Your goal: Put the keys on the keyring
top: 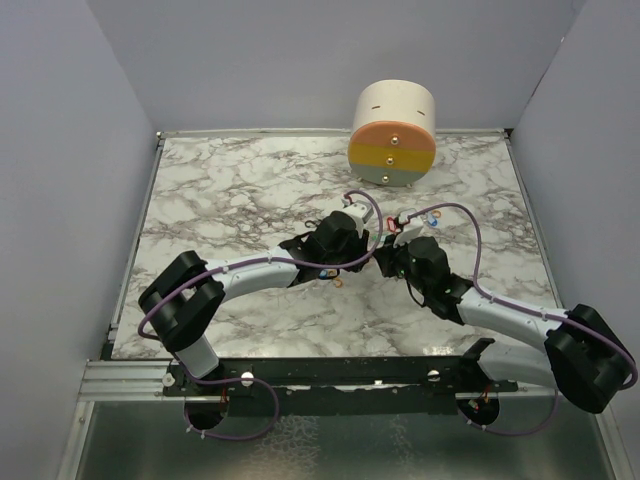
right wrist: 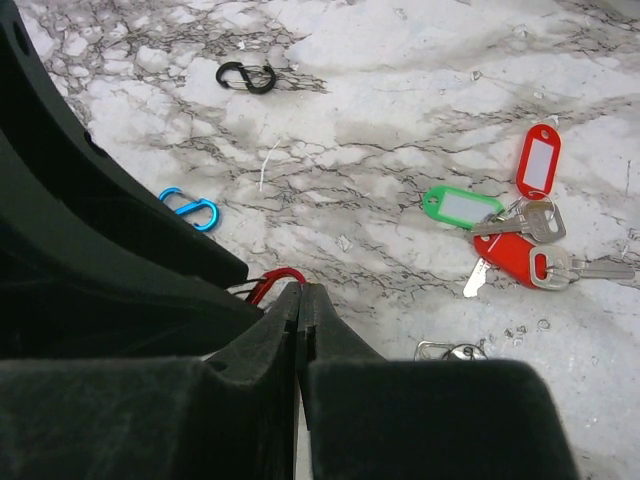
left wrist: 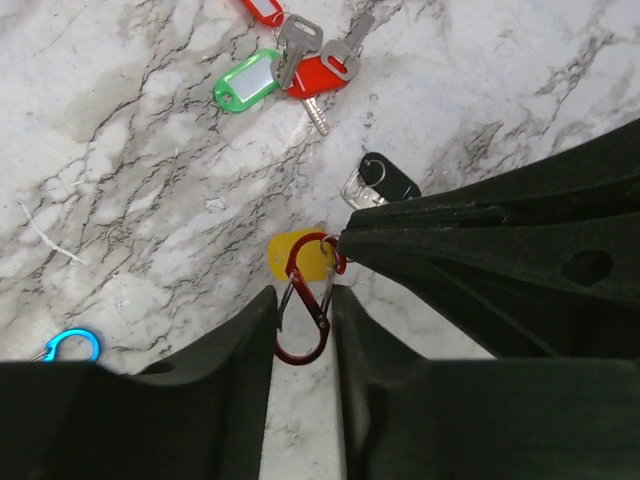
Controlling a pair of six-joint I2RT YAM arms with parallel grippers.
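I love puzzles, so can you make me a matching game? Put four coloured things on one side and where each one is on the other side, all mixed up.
Things:
1 red clip
2 blue clip
3 black clip
4 green tag

Places:
A beside the silver keys
B alone on the marble, farthest away
C inside the left end effector
D on the marble, close to the left end effector

Pairs: 1-C, 2-D, 3-B, 4-A

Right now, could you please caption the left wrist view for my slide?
The left hand flanks a red S-clip over a yellow tag; keys lie beyond on the marble.
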